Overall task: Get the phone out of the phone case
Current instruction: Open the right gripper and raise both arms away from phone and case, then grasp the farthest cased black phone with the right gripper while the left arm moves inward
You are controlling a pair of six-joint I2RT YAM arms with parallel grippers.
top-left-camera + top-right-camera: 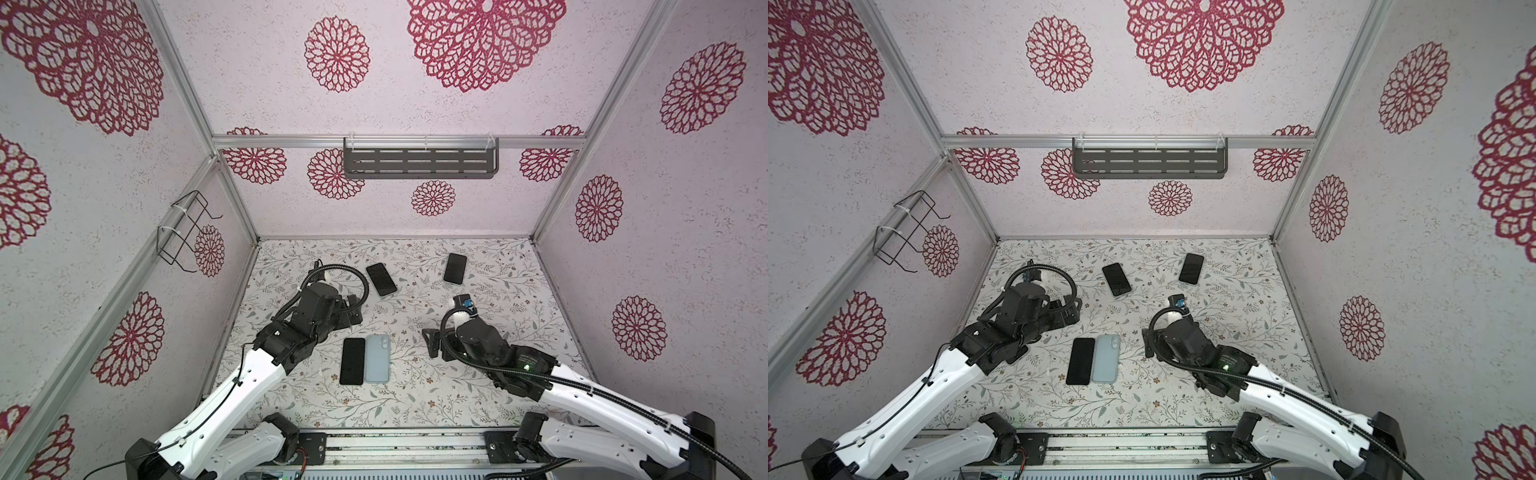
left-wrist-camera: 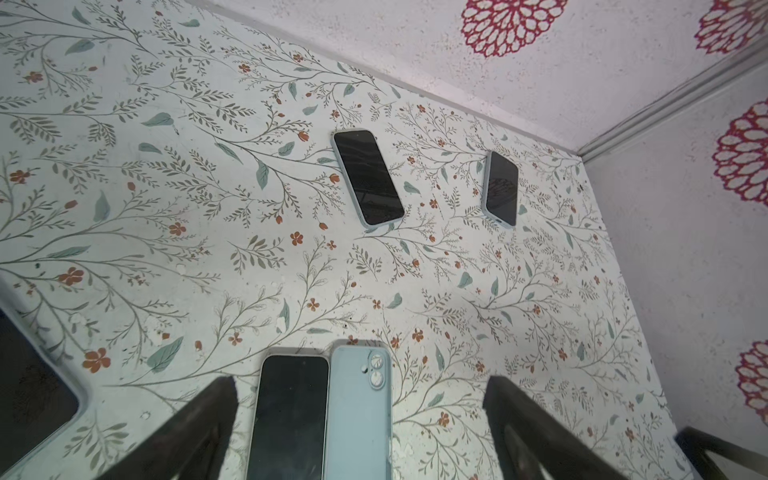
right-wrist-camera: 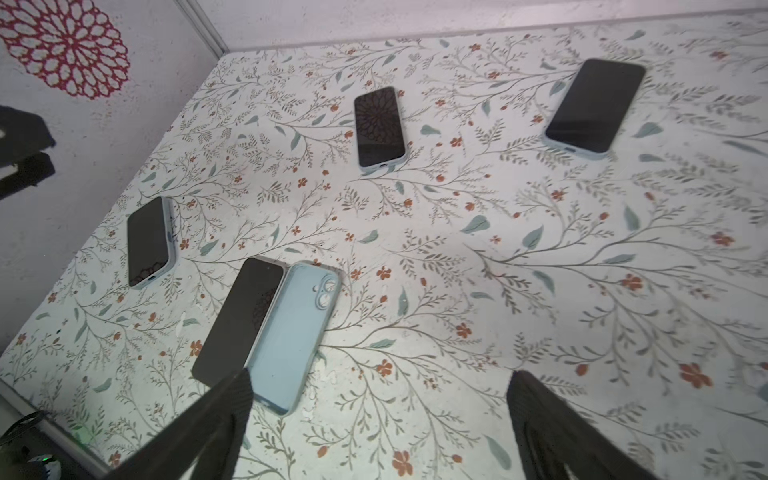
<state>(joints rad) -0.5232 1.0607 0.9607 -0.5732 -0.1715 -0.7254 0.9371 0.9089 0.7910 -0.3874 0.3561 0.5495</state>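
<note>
A black phone [image 1: 352, 360] [image 1: 1080, 360] lies screen up on the floral table, out of its case. The light blue phone case [image 1: 377, 359] [image 1: 1105, 358] lies right beside it, touching along one long edge, camera cut-outs facing up. My left gripper [image 1: 355, 311] [image 2: 360, 386] hovers open just behind the pair with nothing between its fingers. My right gripper [image 1: 432, 344] [image 3: 381, 378] stands open to the right of the case, apart from it and empty. In the right wrist view, the phone [image 3: 239, 320] and the case [image 3: 291, 332] lie near one fingertip [image 3: 237, 390].
Two more phones in light blue cases lie further back [image 1: 381, 279] [image 1: 455, 268]. A third cased phone [image 3: 149, 242] shows in the right wrist view near the left wall. A grey slotted shelf [image 1: 419, 160] hangs on the back wall, and a wire rack [image 1: 185, 232] hangs on the left wall.
</note>
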